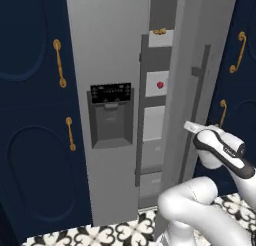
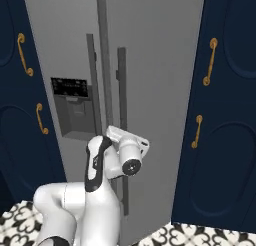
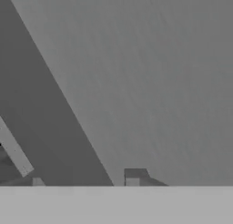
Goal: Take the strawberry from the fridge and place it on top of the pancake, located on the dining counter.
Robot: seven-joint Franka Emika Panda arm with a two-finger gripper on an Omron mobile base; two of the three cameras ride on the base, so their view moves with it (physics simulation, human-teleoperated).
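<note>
**Fridge door ajar, strawberry on an inner shelf, gripper by the right-hand handle**

No brand or readable writing shows; the black dispenser panel on the fridge carries only tiny pale marks too small to read, up and to the left of the gripper. Further left stand navy cabinets with gold handles. The right fridge door is open a little, and through the gap pale shelves appear. The strawberry sits on one of them, above the gripper and slightly to its left, well apart from it. A small golden-brown item lies on a higher shelf. The gripper hangs just beside the long bar handle of the open door; its fingertips stand parted with nothing between them. The gap is narrow, bounded by the door edge to the gripper's left, and more navy cabinet stands to its right
</note>
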